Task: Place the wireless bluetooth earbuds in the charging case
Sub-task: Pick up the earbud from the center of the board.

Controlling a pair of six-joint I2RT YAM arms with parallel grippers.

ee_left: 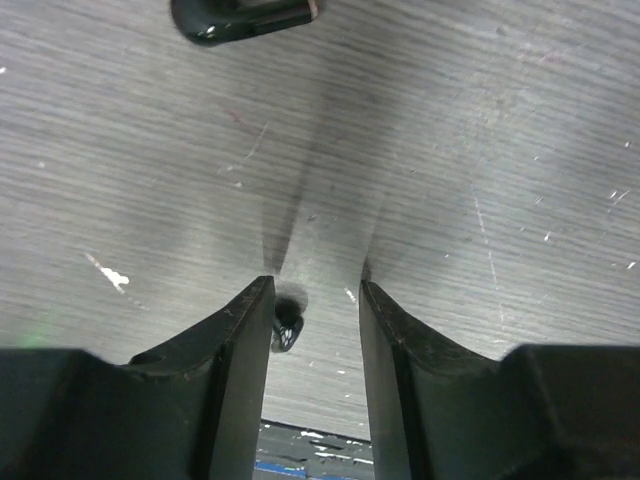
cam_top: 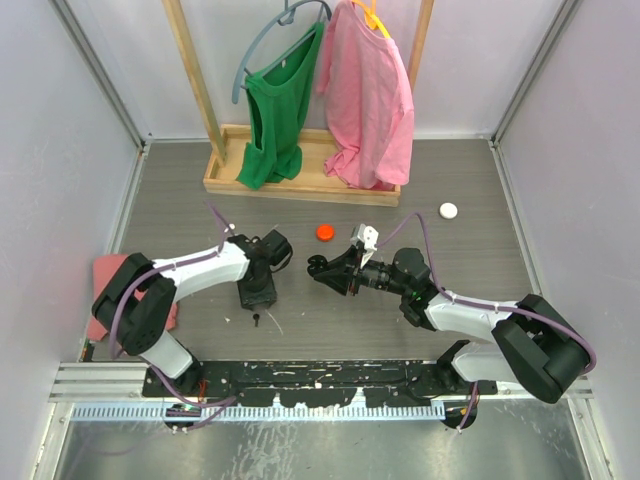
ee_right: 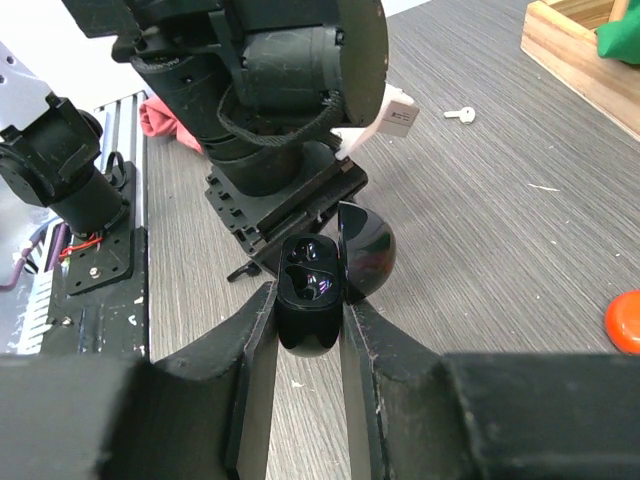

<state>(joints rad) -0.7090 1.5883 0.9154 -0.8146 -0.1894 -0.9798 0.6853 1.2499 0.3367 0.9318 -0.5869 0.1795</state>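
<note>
A black earbud (ee_left: 287,326) lies on the grey table between the open fingers of my left gripper (ee_left: 315,292), close against the left finger. In the top view the earbud (cam_top: 258,320) sits just in front of that gripper (cam_top: 256,298). My right gripper (ee_right: 308,300) is shut on the black charging case (ee_right: 310,285), held above the table with its lid (ee_right: 368,250) open and its two sockets showing. In the top view the case (cam_top: 319,268) is at the tip of the right gripper (cam_top: 328,269), to the right of the left gripper.
An orange-red round puck (cam_top: 325,232) and a white round puck (cam_top: 448,210) lie further back. A wooden rack base (cam_top: 300,180) with green and pink garments stands at the back. A pink cloth (cam_top: 105,275) lies by the left arm. A small white piece (ee_right: 460,113) lies behind the left arm.
</note>
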